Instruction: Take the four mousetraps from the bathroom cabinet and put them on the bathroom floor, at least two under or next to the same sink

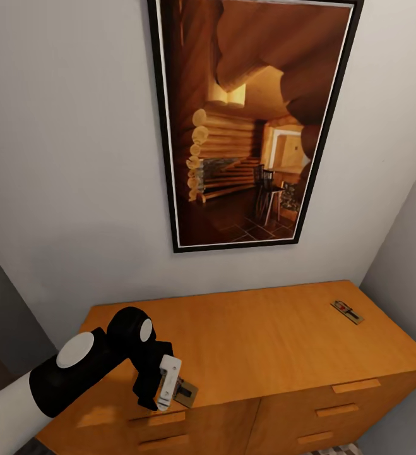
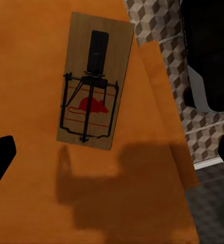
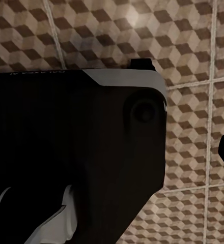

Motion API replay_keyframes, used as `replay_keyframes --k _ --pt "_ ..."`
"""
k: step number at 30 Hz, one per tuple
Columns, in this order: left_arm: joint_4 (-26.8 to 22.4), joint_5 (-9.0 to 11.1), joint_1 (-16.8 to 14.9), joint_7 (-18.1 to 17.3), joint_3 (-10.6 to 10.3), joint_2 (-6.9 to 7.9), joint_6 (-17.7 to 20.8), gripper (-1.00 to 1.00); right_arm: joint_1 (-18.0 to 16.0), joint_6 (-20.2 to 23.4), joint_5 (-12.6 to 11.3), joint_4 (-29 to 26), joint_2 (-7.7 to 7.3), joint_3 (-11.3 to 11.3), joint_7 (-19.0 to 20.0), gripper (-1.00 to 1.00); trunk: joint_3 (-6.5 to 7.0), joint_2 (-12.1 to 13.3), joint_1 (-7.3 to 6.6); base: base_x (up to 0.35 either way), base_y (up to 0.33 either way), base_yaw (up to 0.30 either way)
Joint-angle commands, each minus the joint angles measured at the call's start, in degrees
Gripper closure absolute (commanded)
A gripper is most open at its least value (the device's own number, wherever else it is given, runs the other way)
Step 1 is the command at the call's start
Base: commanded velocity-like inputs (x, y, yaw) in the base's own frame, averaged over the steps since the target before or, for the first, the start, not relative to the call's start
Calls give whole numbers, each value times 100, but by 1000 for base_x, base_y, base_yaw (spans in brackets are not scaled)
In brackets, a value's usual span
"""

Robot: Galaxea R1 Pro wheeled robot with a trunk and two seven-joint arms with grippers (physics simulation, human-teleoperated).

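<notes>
Two small flat tan wooden mousetraps w/ dark metal parts lie on our low orange-brown wooden cabinet (image 1: 264, 341): one mousetrap (image 1: 347, 311) near the far right corner of its top, the other (image 2: 94, 87) at the front left edge, just beneath our left claw (image 1: 170, 385). Left claw is spread, fingertips (image 2: 0, 157) apart over the top, mousetrap lying flat between and ahead of them, red mouse print up. Right claw: can't tell its state; right wrist view has cube-patterned tile floor (image 3: 193, 61).
</notes>
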Motion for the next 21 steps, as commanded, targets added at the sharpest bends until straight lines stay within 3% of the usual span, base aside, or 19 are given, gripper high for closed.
replay_keyframes --k 1,9,21 --pt "-7 -37 -8 -36 -10 3 61 -100 -3 31 -55 -9 2 49 -26 -100 -12 -12 5 180 112 0" --pt "-6 -37 -8 -36 -15 5 61 -100 -3 29 -55 -9 5 49 -26 -100 -12 -12 5 166 97 0" --pt "0 -37 -8 -36 -17 13 61 -100 -3 17 -58 -9 11 49 -26 -100 -12 -12 5 24 12 0"
